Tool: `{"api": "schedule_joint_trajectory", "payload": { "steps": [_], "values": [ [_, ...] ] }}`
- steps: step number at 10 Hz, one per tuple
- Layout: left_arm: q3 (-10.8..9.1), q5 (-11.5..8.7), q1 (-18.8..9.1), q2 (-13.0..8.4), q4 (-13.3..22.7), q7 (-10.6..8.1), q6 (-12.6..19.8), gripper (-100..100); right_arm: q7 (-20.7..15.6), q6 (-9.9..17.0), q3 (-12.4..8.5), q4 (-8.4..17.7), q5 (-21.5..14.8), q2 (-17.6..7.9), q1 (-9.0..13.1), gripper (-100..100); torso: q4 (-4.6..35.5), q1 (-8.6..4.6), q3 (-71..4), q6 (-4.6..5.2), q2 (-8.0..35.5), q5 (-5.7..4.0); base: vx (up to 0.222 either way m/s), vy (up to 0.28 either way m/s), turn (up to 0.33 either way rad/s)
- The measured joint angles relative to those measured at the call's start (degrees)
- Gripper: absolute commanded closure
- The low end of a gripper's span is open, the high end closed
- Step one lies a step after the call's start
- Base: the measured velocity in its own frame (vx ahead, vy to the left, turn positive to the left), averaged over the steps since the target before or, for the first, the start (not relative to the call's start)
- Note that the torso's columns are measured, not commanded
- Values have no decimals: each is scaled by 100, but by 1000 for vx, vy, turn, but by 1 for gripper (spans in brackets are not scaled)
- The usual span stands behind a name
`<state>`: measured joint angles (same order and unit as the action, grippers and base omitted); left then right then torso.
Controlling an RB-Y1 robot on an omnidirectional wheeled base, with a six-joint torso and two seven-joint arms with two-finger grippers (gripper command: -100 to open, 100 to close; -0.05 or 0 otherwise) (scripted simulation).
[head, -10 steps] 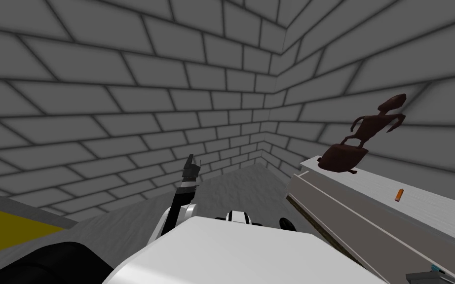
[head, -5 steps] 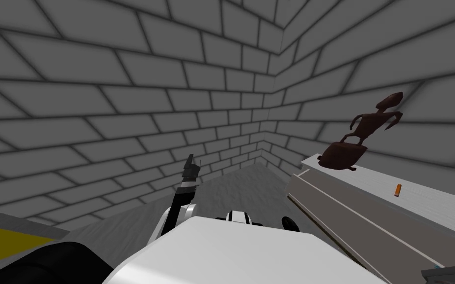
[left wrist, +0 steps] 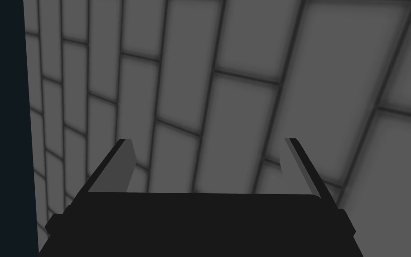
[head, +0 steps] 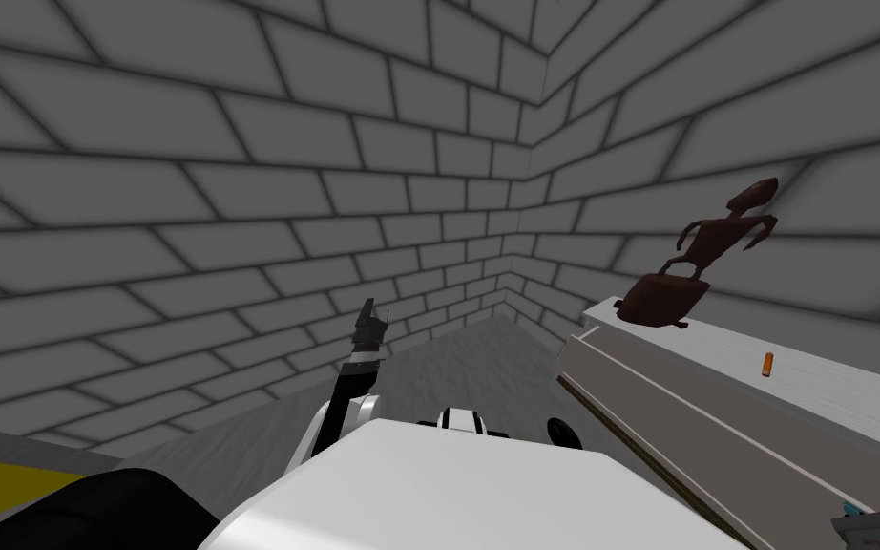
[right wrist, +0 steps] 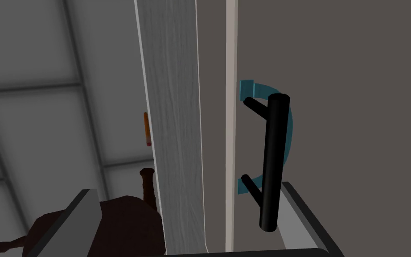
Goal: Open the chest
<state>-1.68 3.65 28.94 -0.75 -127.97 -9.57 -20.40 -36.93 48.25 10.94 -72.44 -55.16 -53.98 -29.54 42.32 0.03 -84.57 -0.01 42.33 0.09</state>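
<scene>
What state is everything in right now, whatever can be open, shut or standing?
chest: looks shut
right gripper: open
black handle: ungripped, between the right gripper's fingers
left gripper: open, empty
brown statue: upright on the chest
orange pencil: lying on the chest

Overall light: an even, dim grey is lying over the brick wall (head: 238,191) behind the chest (head: 696,430); its source is not telling.
Brightest patch: the robot's white body is catching the most light, the chest's front is sitting darker.
Sheen: the black handle (right wrist: 271,160) on the chest's front is carrying a faint sheen.
Edge distortion: the wall's brick courses are splaying outward above the chest.
Dimmest view: the left wrist camera is rendering the wall darker.
</scene>
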Motion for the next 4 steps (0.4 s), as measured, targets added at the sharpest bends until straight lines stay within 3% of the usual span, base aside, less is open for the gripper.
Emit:
{"api": "schedule_joint_trajectory", "payload": {
  "steps": [4],
  "values": [
    [0,0,0,0,0,0,0,0,0,-5,5,0,2,6,-2,0,-3,0,-1,1,-4,-6,0,0,0]
  ]
}}
